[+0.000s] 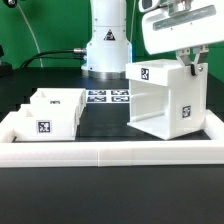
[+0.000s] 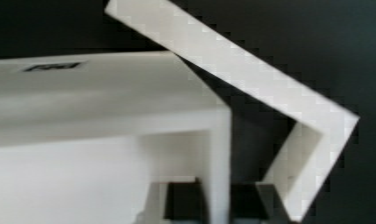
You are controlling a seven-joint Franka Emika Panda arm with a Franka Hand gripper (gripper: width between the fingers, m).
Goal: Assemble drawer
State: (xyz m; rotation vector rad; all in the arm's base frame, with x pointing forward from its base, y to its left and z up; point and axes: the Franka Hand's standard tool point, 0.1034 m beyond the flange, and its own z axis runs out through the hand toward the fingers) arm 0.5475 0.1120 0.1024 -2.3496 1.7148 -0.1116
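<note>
The tall white drawer housing stands on the exterior view's right, open side facing the left, with square tags on its top and side. My gripper comes down from above and is shut on the housing's upper right wall. In the wrist view the housing fills most of the picture. A thin white wall of it runs between my two dark fingers, and my gripper is closed on it. Two small open-top trays sit one behind the other on the left, apart from the gripper.
A long low white border wall runs along the front and up the left side. The marker board lies flat at the back middle, before the robot's white base. The table is black.
</note>
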